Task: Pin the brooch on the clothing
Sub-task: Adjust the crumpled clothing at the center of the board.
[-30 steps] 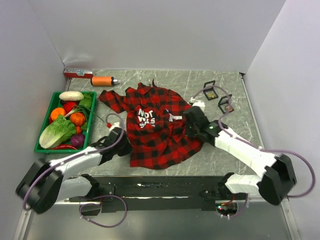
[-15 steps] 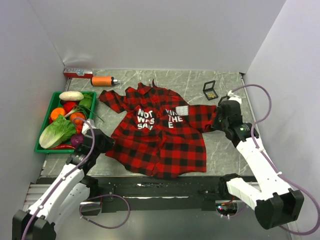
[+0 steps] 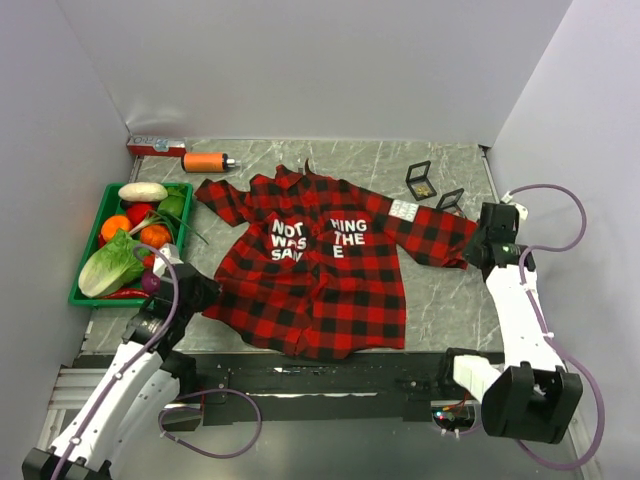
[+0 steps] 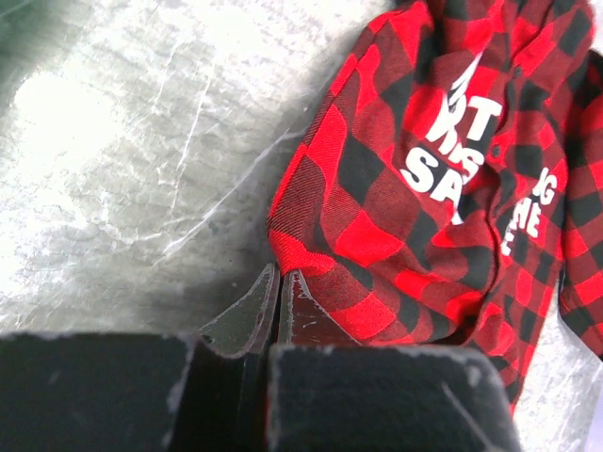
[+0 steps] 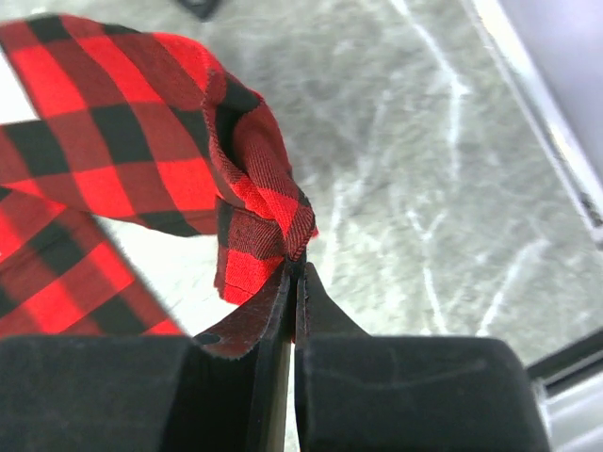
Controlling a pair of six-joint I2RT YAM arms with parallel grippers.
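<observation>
You have the grey marble table in front of you, and the shirt takes its middle. The shirt is red-and-black plaid and lies spread out with the front up. The collar points to 12 o'clock and the hem to 6 o'clock. The white lettering across the chest is readable from your side.

At 9 o'clock from the shirt stands a green basket full of vegetables, a little apart from the cloth.

Your left gripper is at 8 o'clock of the shirt. In the left wrist view its jaws are pressed together on the edge of the plaid cloth. Your right gripper is at 3 o'clock. Its jaws are closed tight on the folded end of the sleeve, which stands up from the table there.

An orange cylinder lies at 11 o'clock, near the back wall.

Two small black cases lie at 1 o'clock, just beyond the sleeve. The farther one holds something yellowish, too small to tell.
</observation>
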